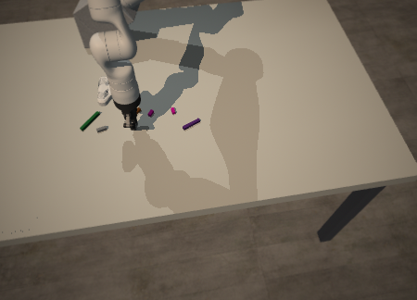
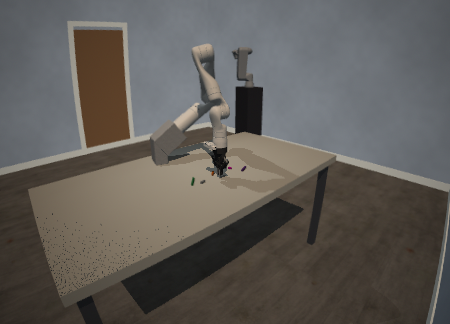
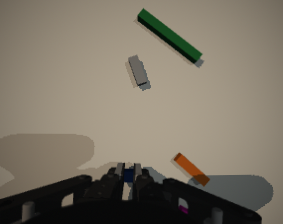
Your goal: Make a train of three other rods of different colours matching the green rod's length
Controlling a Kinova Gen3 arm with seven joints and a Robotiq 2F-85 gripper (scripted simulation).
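Note:
My gripper is shut on the small blue rod, between the fingertips in the wrist view, low over the table. The orange rod lies close beside the gripper, partly hidden in the top view. The grey rod lies near the green rod. One magenta rod lies in the arm's shadow; another short magenta rod lies farther right. The purple rod lies at the far right of the group. All lie apart.
The pale table carries the arm's dark shadows across its middle. A white object stands behind the gripper, by the arm. The table's front edge is well away from the rods.

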